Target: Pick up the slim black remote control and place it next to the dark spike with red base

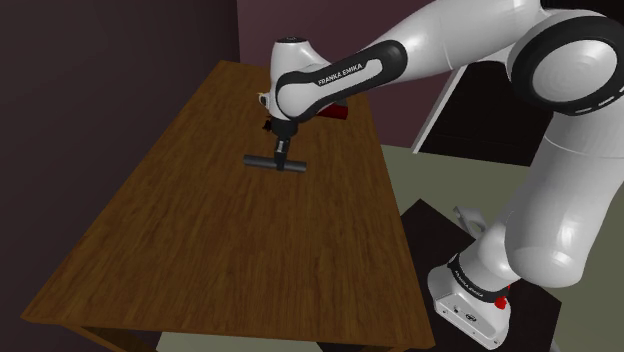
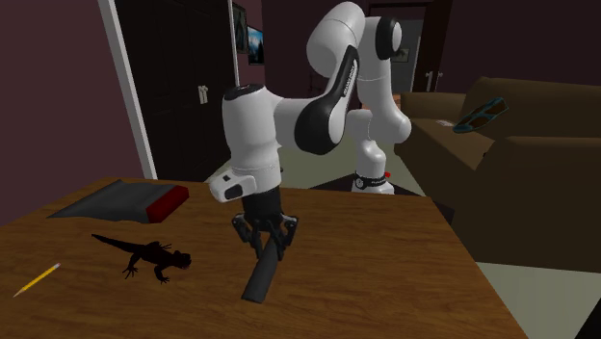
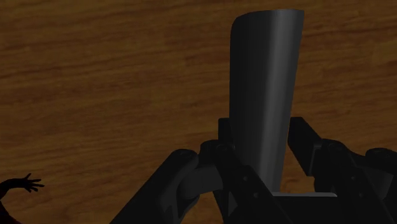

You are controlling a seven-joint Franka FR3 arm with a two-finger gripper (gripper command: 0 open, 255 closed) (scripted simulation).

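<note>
**Robot gripper clasping a dark remote control at the middle of a wooden bench**

Seen from across the bench in the second exterior view, going left to right: a yellow pencil [image 2: 37,279] lies near the left edge of the brown wooden bench [image 2: 385,270]. Just right of it sits a small black lizard figure [image 2: 146,256]. Behind the lizard, toward the far side, lies the dark spike [image 2: 108,200], a flat grey wedge whose red base [image 2: 167,202] points right.

Right of these, near the middle of the bench, the white arm [image 2: 318,116] bends down from above. Its black gripper [image 2: 265,239] points at the wood with its fingers clenched around the middle of the remote control [image 2: 258,277]. The remote is a slim, dark bar that runs from the fingers toward the camera. Whether it rests on the wood or hangs just above it cannot be told. The remote is well apart from the dark spike, with the lizard lying between them. At the far right stands a brown sofa [image 2: 539,183].

In the shoulder view, the remote control [image 1: 262,160] shows as a short dark bar crossing under the gripper [image 1: 280,155] on the bench [image 1: 200,230]. The spike's red base [image 1: 337,113] shows just right of the arm. The stand [image 1: 470,300] sits at the lower right.

In the wrist view, the remote control [image 3: 264,76] runs away from the gripper [image 3: 262,137] with a finger pressed against each side. A black lizard foot [image 3: 19,185] shows off to one side.
</note>
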